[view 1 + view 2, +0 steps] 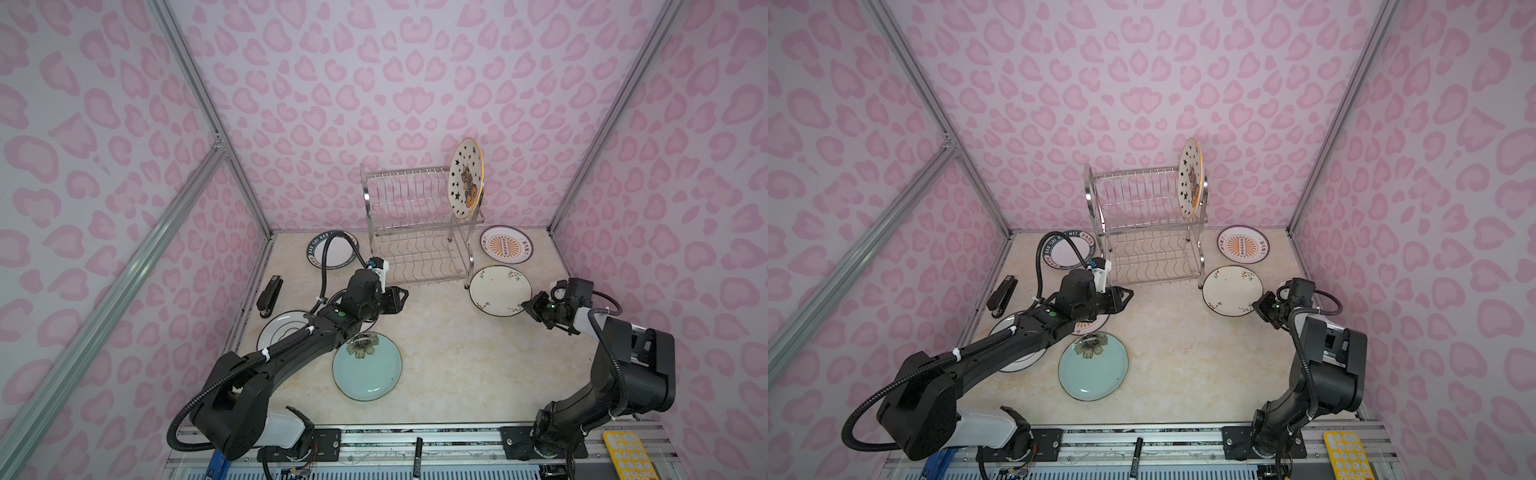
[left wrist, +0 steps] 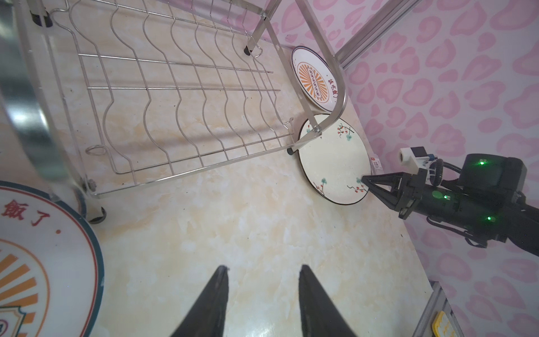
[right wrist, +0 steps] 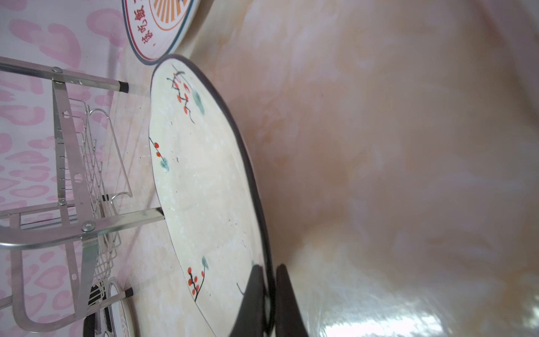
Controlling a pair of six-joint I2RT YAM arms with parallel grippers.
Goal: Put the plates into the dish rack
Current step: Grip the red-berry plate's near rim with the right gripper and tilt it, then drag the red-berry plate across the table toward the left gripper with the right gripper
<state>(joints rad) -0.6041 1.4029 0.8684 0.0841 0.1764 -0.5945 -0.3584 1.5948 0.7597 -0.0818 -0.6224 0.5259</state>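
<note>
White floral plate (image 3: 204, 189), rim pinched in the right pincer (image 3: 269, 272): lift slowly, keeping clear of the dish rack (image 3: 87, 227) foot.

Robot lab booth: aluminium frame (image 1: 199, 95), pink printed walls (image 1: 374, 83), left arm (image 1: 299, 345), right arm (image 1: 611, 374) bolted to rail (image 1: 457, 436).

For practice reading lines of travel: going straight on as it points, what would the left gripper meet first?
Probably the dish rack, at the foot beside the white floral plate; depth is unclear.
</note>
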